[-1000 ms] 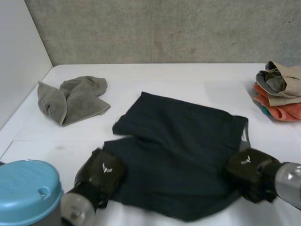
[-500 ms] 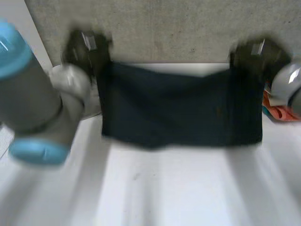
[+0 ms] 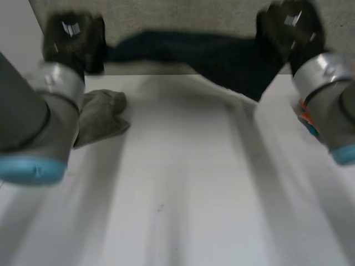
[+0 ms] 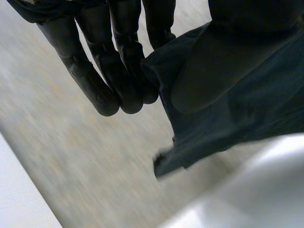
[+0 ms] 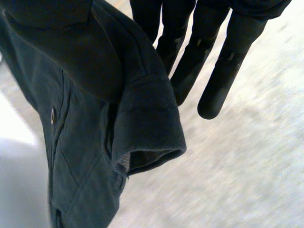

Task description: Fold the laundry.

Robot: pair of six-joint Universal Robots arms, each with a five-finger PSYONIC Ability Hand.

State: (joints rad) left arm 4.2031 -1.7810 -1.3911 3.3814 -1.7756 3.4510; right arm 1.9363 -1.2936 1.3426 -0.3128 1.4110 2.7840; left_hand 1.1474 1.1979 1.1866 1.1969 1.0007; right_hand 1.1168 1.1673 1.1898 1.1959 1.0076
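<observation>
Left hand (image 3: 72,32) and right hand (image 3: 288,23) higher, dark garment (image 3: 188,50) apparently stretched between.

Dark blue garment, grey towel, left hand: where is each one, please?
dark blue garment (image 3: 222,55), head view, the middle of the lifted cloth.
grey towel (image 3: 104,112), head view, its crumpled middle.
left hand (image 3: 72,34), head view, the back of the hand.

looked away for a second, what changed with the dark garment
The left robot hand and right robot hand raised the dark garment off the table, up toward the back wall; each pinches one end and it hangs stretched between them. The grey towel and folded stack stayed put.
</observation>
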